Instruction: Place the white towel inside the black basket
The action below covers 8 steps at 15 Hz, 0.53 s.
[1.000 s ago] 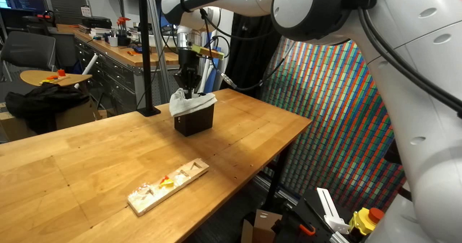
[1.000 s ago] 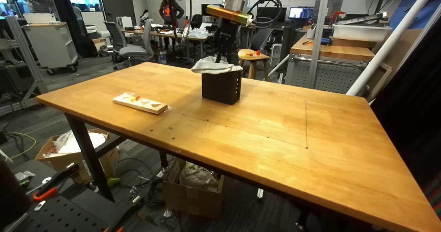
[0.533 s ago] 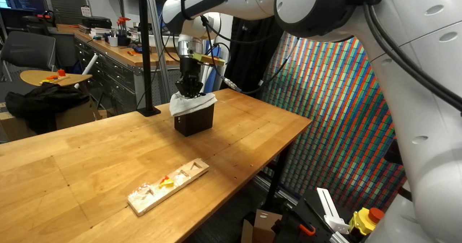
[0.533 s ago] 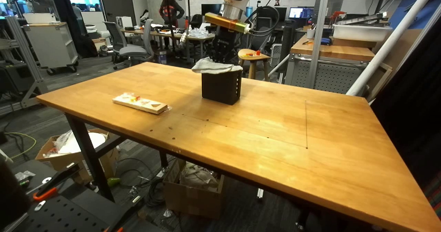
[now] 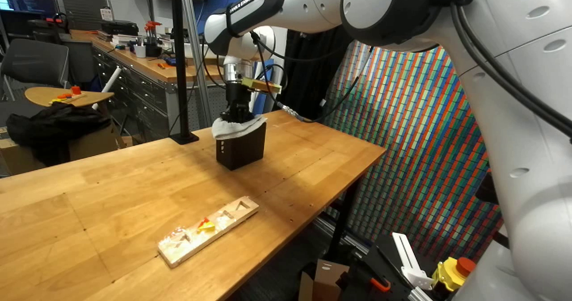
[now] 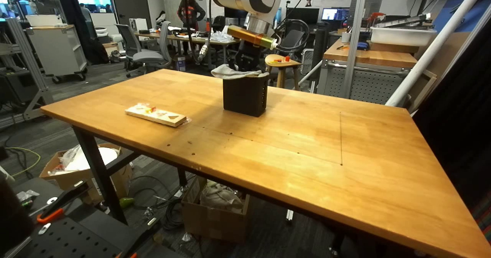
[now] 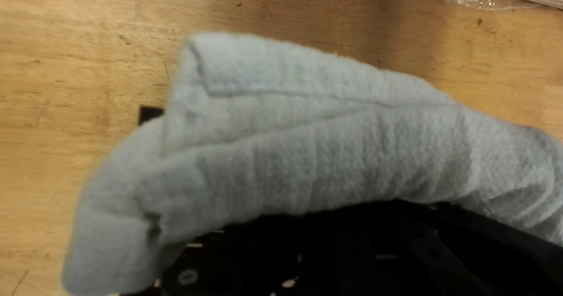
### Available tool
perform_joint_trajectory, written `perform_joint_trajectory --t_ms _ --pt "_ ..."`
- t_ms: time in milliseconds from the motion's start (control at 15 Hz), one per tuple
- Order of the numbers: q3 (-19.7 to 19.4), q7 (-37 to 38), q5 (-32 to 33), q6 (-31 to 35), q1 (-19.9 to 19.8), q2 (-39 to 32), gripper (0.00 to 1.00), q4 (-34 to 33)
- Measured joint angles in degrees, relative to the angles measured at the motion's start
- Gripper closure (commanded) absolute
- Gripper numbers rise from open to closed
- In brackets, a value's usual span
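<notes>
A small black boxy basket with holes in one side (image 5: 241,151) stands upright on a brown wooden table (image 5: 111,193); a rumpled white cloth towel (image 6: 238,72) lies across its mouth, its folds rising above the rim and one end drooping over the edge; how much of the towel lies down inside is hidden by the dark walls. The black gripper (image 5: 238,115) points down at the basket's mouth, the towel bunched around it; its fingers are closed together, but their tips are out of sight and whether they pinch any cloth cannot be told; in the wrist view the gripper's dark body merges with shadow, and only a dark corner of the basket shows past the towel.

A long pale wooden board with cut-out recesses (image 5: 220,222), partly in clear plastic, bears small red and yellow pieces (image 5: 206,225); the wrist view cuts the board off at the top right. Under the table a brown cardboard box (image 6: 213,223) holds a heap of pale cloth (image 6: 220,196); another cardboard box (image 6: 82,182), partly behind a table leg, holds clear plastic and a white object hard to make out.
</notes>
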State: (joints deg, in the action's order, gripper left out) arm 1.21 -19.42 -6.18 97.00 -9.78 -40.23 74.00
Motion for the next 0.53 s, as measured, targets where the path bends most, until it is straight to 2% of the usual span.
perform_joint_trajectory --t_ms 533 --pt "-0.03 0.11 0.00 1.27 -0.03 3.61 0.98 3.17"
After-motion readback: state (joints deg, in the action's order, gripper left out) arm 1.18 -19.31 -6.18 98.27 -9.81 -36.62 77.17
